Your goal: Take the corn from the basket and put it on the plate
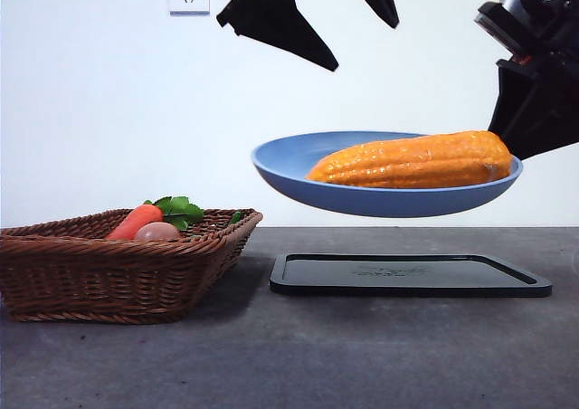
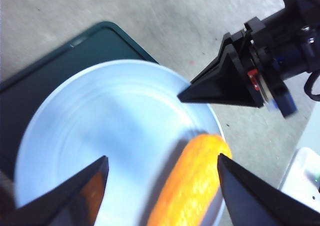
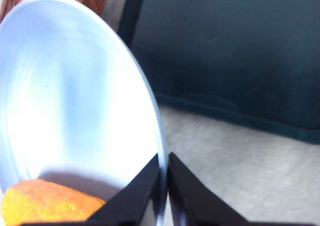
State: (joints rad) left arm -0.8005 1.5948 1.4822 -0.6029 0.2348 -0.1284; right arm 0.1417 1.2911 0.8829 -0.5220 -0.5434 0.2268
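The corn (image 1: 412, 161) lies on its side in the plate (image 1: 298, 169), toward the rim where the right gripper (image 3: 164, 186) pinches the plate's edge between nearly closed jaws. The plate hangs in the air, well above the black tray (image 1: 409, 275) and beside the basket (image 1: 118, 269). The left gripper (image 2: 162, 178) hovers above the plate with its jaws wide apart and nothing between them, the cob showing in the gap below.

Judged from this, the corn is already in the plate, and the step in hand is lowering the plate toward the tray. The left gripper is already clear and should stay so, jaws kept wide, so that neither tip catches the cob or taps the plate. The right gripper has only a thin edge grip, with the load close to that edge. It should keep the plate level, since the plate tips slightly in the front view and a rounded cob can roll across a smooth surface.

The corn is a long orange-yellow cob with rows of bumpy, glossy kernels and tapered ends. The plate is round, shallow, blue and matte, with a raised rim. The basket is brown woven wicker with slanted sides, holding a carrot (image 1: 136, 221) with green leaves and a pale rounded item (image 1: 157, 232). The tray is flat and rectangular, with a low lip.
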